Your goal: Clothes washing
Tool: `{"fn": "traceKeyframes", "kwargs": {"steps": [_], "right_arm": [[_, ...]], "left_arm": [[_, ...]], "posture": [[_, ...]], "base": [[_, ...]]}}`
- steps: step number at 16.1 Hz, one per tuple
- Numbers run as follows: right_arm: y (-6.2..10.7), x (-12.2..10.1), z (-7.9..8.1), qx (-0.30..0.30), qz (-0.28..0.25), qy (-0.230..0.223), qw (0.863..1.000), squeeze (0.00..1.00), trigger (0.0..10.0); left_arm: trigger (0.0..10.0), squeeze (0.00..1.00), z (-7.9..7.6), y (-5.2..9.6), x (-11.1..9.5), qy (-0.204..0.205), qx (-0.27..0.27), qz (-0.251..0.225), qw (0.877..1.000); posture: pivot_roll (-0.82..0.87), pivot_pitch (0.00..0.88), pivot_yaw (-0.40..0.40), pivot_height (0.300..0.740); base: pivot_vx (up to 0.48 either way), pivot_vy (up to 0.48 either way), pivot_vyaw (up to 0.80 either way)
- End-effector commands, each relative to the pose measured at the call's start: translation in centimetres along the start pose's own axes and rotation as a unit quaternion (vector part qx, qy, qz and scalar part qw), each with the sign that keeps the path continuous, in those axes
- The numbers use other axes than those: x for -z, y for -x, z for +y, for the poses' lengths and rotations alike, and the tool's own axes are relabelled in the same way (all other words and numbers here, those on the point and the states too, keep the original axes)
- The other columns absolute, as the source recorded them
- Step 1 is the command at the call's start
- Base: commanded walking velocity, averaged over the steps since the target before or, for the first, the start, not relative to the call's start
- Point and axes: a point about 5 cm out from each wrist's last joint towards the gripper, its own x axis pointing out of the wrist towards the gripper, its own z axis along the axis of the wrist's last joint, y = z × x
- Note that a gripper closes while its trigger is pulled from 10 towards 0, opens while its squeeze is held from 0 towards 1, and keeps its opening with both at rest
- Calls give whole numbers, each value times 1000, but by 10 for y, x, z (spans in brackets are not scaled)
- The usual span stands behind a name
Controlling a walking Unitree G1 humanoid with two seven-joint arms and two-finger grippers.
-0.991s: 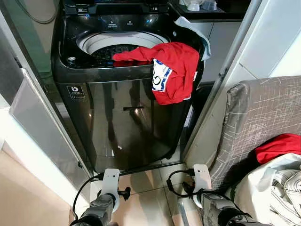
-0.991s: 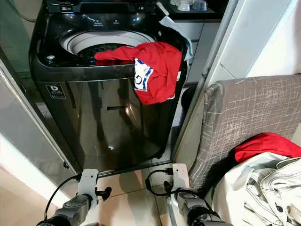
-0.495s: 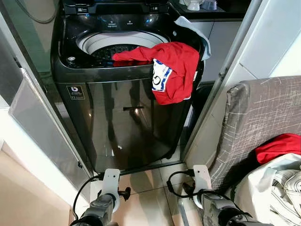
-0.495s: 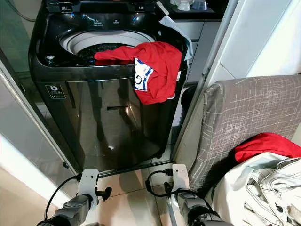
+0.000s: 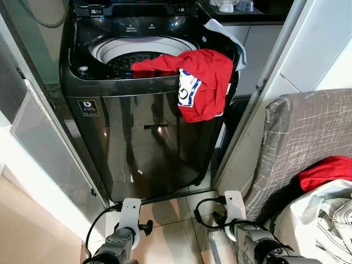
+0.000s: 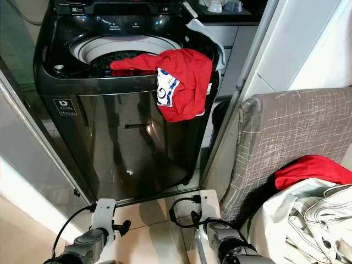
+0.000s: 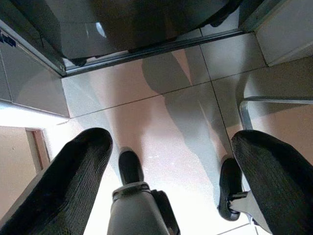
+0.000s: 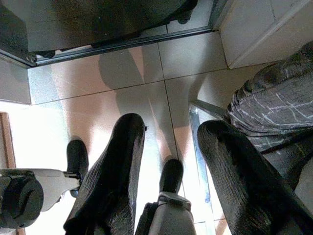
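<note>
Hanging over the front right corner of the washing machine (image 5: 148, 137), a red shirt (image 5: 203, 82) with a white and blue print is lying half in and half out: one sleeve is trailing leftward into the open drum (image 5: 137, 55), while the body is drooping down the dark front panel. Its long axis is running from the drum mouth out and down toward the robot's right. Behind it, a pale cloth (image 5: 223, 33) is resting on the machine's right edge. Both arms are hanging low, well below the shirt and near the tiled floor (image 7: 161, 127). The left gripper (image 7: 171, 161) is pointing down with its two black fingers spread wide, holding nothing; the right gripper (image 8: 171, 161) is likewise parted and empty, just beside the metal leg of a chair (image 5: 308, 143). The shirt is lying up and forward from both, a little to the right of centre, so the right gripper is probably the nearer one for lifting the drooping part and tipping it into the drum. On the chair's grey patterned seat, more laundry is waiting: another red garment (image 5: 324, 170) and a heap of light clothes (image 6: 308, 214), touching each other, close to the right arm. Whether anything is already lying deep in the drum is hard to say from this angle.
</note>
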Motion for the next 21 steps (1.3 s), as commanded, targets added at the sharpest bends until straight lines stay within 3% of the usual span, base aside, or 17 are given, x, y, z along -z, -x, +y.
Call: {"fn": "traceKeyframes", "kwargs": {"steps": [1,12,13,14,17,19,20,21], "right_arm": [[0,-3,-2,5,0,5,1000,0,10000],[1,3,-4,7,3,-2,1000,0,10000],[0,1,-2,2,-5,-18,1000,0,10000],[0,-5,0,-13,-21,-23,999,0,10000],[3,-14,-6,-47,-67,-18,996,0,10000],[8,-50,-15,-61,-141,-10,988,0,10000],[13,-77,-15,-66,-192,5,979,0,10000],[16,-88,-14,-67,-213,16,975,0,10000]], "left_arm": [[10000,0,0,0,3,-3,2,4,1000],[10000,0,0,2,12,-7,0,17,1000],[10000,0,-1,1,10,-17,3,11,1000],[10000,0,-3,0,0,-44,7,-13,999],[10000,0,11,2,-33,-9,-3,-113,994],[10000,0,23,10,-66,-21,-28,-205,978],[10000,0,23,19,-90,-23,-35,-263,964],[10000,0,22,24,-101,-25,-36,-288,957]], "posture": [[-12,2,-51,740],[-18,14,-48,740],[-23,21,-50,740],[-22,30,-49,740],[-23,32,-41,740],[-14,30,-39,740],[-11,27,-38,740],[-11,27,-38,740]], "base": [[0,0,0],[0,0,0],[0,0,0],[0,0,0],[0,0,0],[0,0,0],[0,0,0],[0,0,0]]}}
